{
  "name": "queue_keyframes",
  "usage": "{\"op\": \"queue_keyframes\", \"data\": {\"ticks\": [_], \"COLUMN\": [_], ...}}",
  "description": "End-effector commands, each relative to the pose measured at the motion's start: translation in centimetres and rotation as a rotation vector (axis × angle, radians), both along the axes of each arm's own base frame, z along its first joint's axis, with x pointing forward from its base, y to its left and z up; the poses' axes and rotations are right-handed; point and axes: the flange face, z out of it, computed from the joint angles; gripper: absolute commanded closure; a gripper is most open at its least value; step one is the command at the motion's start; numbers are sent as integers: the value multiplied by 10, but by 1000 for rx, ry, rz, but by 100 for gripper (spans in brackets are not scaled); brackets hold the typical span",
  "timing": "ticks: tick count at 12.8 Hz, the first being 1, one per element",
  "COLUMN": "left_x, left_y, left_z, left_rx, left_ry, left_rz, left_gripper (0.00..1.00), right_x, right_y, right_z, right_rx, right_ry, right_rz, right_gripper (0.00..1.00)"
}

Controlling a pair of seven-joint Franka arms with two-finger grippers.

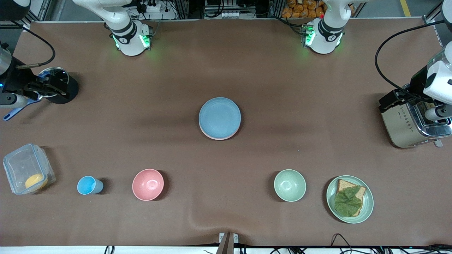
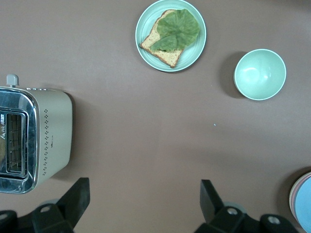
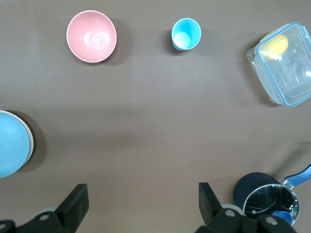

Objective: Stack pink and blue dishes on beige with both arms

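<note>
The blue plate (image 1: 219, 116) lies on top of the pink plate (image 1: 215, 137), mid-tabletop (image 1: 226, 70). The beige plate is hidden under them. The left gripper (image 2: 146, 201) hangs over the toaster (image 1: 411, 121), fingers apart. The right gripper (image 3: 143, 206) hangs over the black pot (image 1: 58, 84), fingers apart.

Quick count of what's on the desk (image 1: 247, 70): one stack of plates in the middle, light blue plate (image 1: 219, 117) on top, pink plate (image 1: 215, 136) peeking out under it. One more plate, pale green (image 1: 367, 206), with one bread slice (image 1: 359, 192) and one leaf (image 1: 346, 203). Two bowls: one pink (image 1: 148, 184), one green (image 1: 290, 185). One blue cup (image 1: 88, 185), one clear container (image 1: 26, 167), one toaster (image 1: 406, 121), one dark pot (image 1: 61, 88). Two arms, two hands: left (image 2: 146, 204), right (image 3: 143, 204).
</note>
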Motion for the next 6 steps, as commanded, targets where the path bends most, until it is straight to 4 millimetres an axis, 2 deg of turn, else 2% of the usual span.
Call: {"op": "queue_keyframes", "data": {"ticks": [1, 6], "left_x": [-3, -3], "left_y": [1, 2], "left_z": [1, 2], "left_rx": [-18, -17], "left_ry": [8, 8], "left_rz": [-8, -6], "left_gripper": [0, 0], "right_x": [2, 4], "right_y": [6, 14], "right_z": [0, -6], "right_rx": [-23, -23], "right_ry": [9, 16], "right_rz": [-2, 12], "right_gripper": [0, 0]}}
